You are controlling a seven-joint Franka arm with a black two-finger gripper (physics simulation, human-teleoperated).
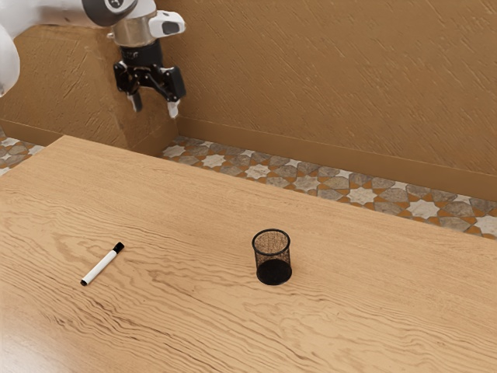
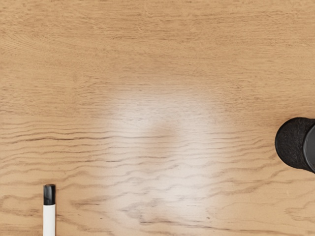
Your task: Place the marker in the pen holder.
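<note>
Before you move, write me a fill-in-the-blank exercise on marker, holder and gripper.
1. The marker isn't standing; it lies on its ____ on the table.
2. The marker's barrel is white, but its cap is ____.
3. The holder stands upright, its open end facing ____.
4. My gripper isn't shut; it is ____.

Missing words: side; black; up; open.

Broad bare wood on the table [image 1: 186,225] between marker [image 1: 100,266] and upright pen holder [image 1: 272,256], the only obstacles there.
</note>
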